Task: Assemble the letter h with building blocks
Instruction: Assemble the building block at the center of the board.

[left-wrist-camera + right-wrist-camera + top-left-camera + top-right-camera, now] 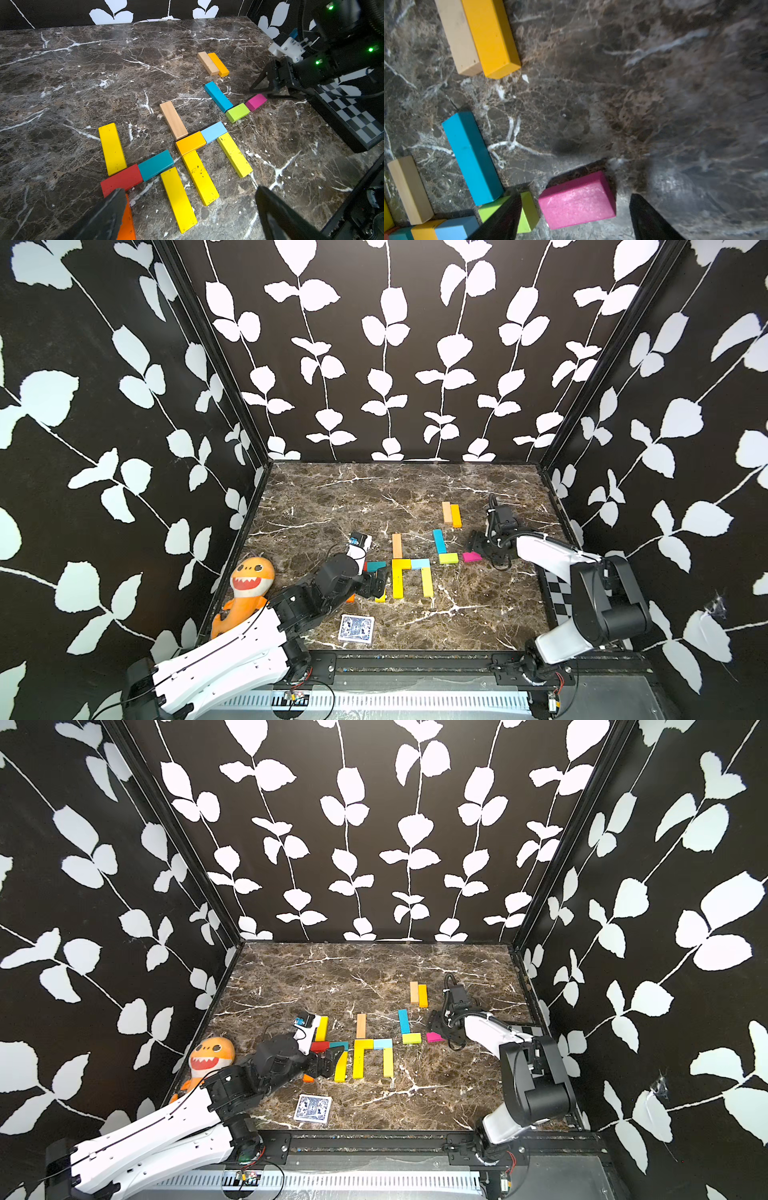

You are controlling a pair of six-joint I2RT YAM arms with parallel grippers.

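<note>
one brown marble table (374,489) carries everything. the left gripper (190,192), just beyond the card deck (356,628) toward the back wall, gapes fully wide and grips nothing, with an orange block (126,224) beside one finger. the right gripper (575,197), farther beyond the deck and to its right, stands spread astride a pink block (256,101) without pinching it. a shark plush (245,585) sits left of the deck. the building blocks (411,572) lie flat beyond the deck, five of them joined as an h.
</note>
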